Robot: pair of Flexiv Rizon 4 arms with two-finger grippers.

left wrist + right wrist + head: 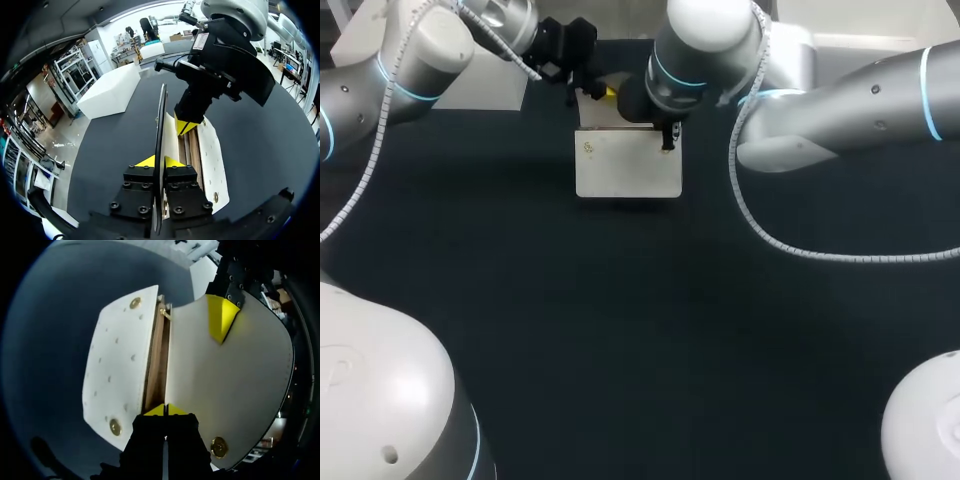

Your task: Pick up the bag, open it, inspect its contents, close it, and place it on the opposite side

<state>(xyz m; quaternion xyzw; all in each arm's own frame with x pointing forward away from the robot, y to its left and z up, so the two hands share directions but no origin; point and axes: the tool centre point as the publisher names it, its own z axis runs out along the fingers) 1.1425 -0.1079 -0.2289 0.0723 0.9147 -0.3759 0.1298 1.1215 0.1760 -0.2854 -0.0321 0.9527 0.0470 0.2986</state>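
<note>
The white flap bag (628, 165) lies at the table's (620, 350) twelve o'clock. The left gripper (159, 161) is clamped on its flap (235, 380), holding it upright, likely to bare the brown interior for inspection. The right gripper (165, 410), tips pressed together, sits at the mouth, apparently steadying the body; whether it nips the rim cannot be told.

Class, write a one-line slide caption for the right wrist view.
White bag held open: right gripper pinching at its brown mouth, left gripper gripping the raised flap.
</note>
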